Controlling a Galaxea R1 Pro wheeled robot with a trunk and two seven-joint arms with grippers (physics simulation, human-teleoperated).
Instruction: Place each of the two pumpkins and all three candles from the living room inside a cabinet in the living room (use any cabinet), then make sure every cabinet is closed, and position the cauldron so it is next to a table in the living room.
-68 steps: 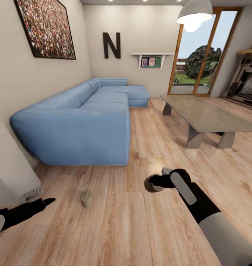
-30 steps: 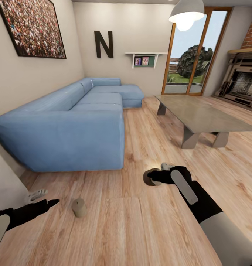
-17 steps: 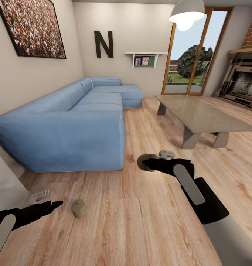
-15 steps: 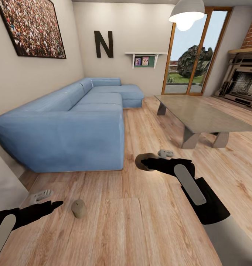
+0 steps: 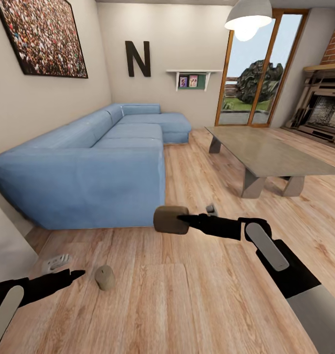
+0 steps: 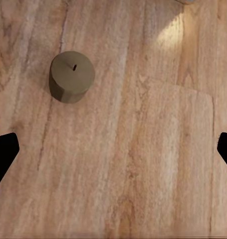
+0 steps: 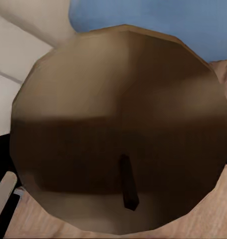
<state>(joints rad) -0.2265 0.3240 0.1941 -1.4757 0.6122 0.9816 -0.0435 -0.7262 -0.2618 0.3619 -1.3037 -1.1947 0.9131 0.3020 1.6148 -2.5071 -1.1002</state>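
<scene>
Since half a second ago, the right tool [image 5: 183,220] has swung toward the frame's left and turned level, so the candle it pinches [image 5: 171,220] now lies on its side in the air at mid-frame, in front of the blue sofa [image 5: 96,167]. From the right wrist view this candle [image 7: 120,132] shows its round end with a dark wick. 1 more candle [image 5: 105,277] stands upright on the wood floor [image 5: 197,300] at lower left, just beside the left tool [image 5: 62,268], apart from it. From the left wrist view that floor candle [image 6: 72,76] sits at upper left, and the left tool's dark fingertips [image 6: 3,152] show at both side edges, spread wide. Further back, the worktop [image 5: 273,156] stands at right of frame, its grey top bare.
</scene>
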